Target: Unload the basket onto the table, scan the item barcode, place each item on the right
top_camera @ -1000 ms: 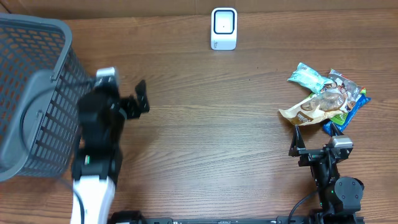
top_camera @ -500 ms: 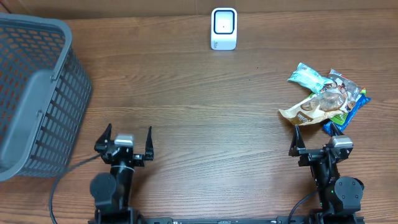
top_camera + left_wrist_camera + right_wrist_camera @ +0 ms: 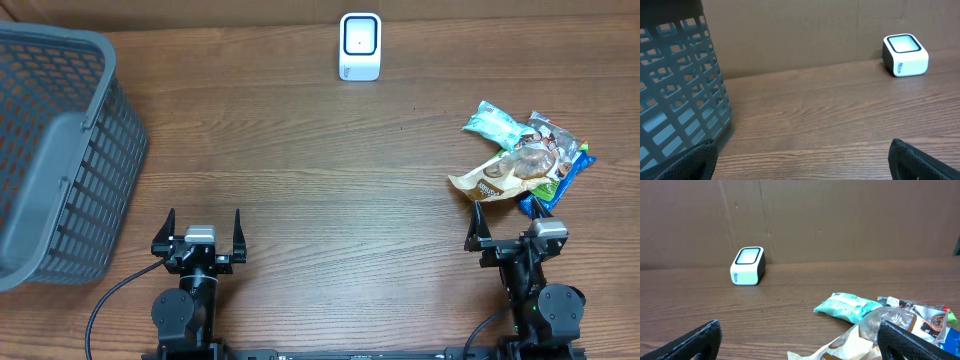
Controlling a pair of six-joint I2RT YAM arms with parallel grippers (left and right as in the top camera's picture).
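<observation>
While both arms rest at my edge of the table, I see the right gripper with its jaws spread wide and holding nothing, and the left gripper is the same, wide apart and empty. The snack packets lie in a small pile just ahead of the right gripper, well below its fingertips, a little to its right. I judge these bags to be light, soft and crinkly, with a slippery film, so they can slide or fold when pinched. I would take the tan bag, which is nearest, by its flat sealed edge, because the puffed middle may give way. The mint packet lies partly beside it, so one pinch may drag two items. The scanner stands far ahead and to the left of the right gripper, with bare wood between. The basket sits ahead-left of the left gripper, well apart from the way.
</observation>
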